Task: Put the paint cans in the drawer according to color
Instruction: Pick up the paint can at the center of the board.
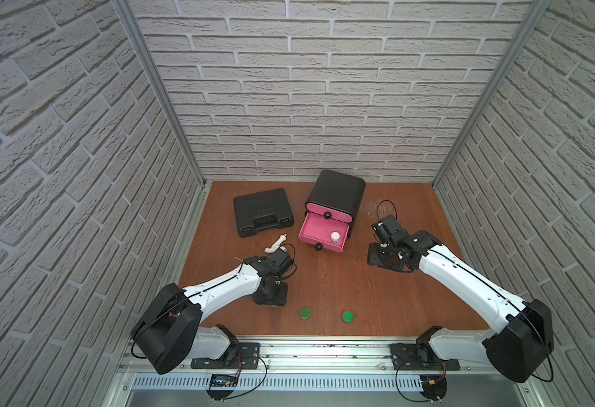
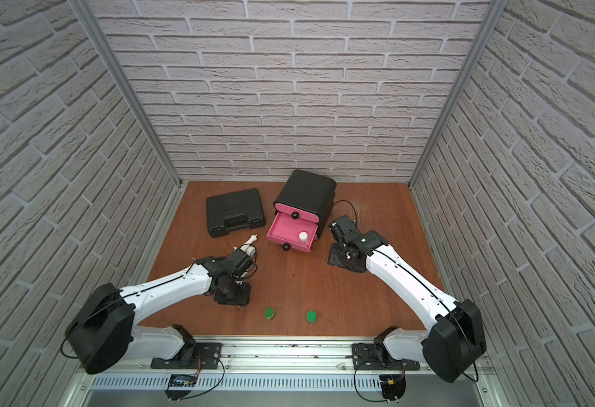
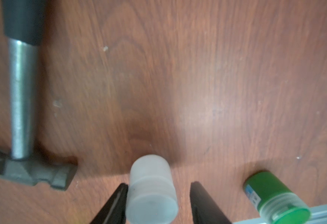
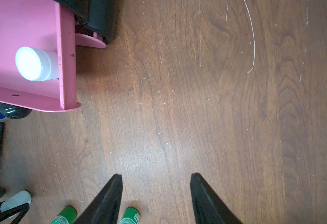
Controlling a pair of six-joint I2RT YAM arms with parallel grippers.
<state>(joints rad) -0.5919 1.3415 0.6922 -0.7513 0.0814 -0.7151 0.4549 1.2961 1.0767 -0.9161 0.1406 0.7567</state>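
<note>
Between left hand fingers sits a blurred white jar

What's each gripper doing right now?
Left gripper: open, straddling a white can, not clamped.
Right gripper: open, empty.

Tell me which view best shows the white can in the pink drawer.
The right wrist view: the white paint can is large there, lid and ribbed neck sharp, beside the drawer wall. Both top views show it only as a tiny white dot in the drawer. The left wrist view does not show it.
</note>
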